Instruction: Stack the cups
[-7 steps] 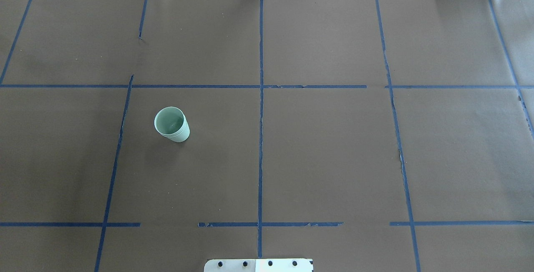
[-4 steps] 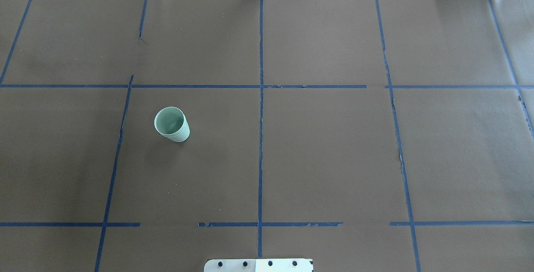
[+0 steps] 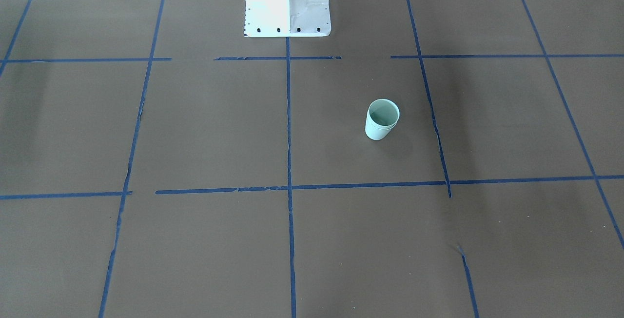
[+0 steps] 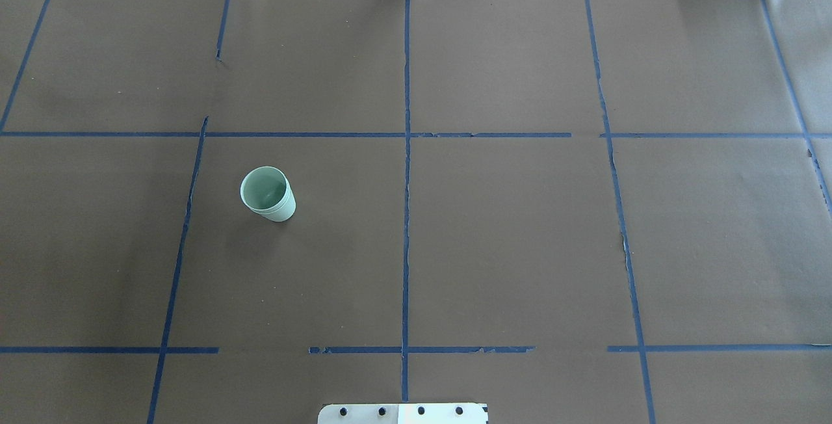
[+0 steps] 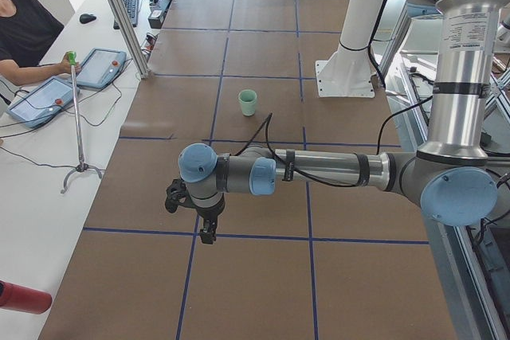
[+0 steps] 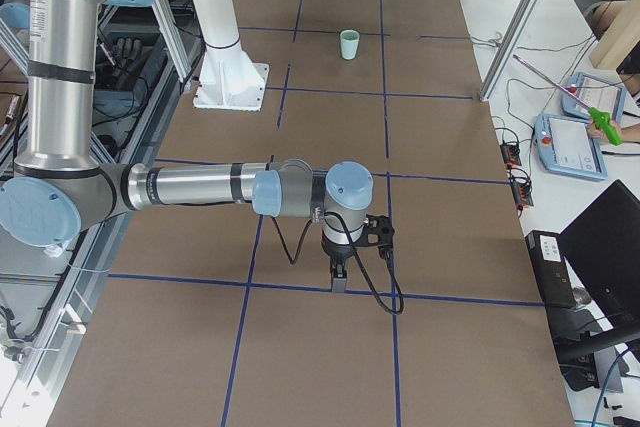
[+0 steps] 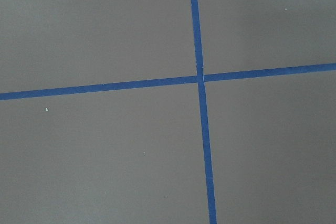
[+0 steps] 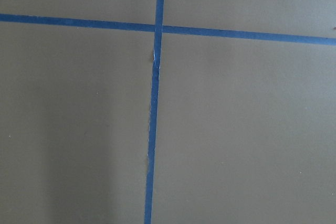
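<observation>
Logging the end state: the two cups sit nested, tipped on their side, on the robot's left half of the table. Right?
No. The cups stand upright, rims up, not tipped on their side; the overhead exterior view shows it. They are nested, on the robot's left half of the table.

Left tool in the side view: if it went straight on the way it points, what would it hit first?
The left tool points straight down, so it would probably meet the brown table cover first, near a blue tape crossing; the cups stand far off.
</observation>
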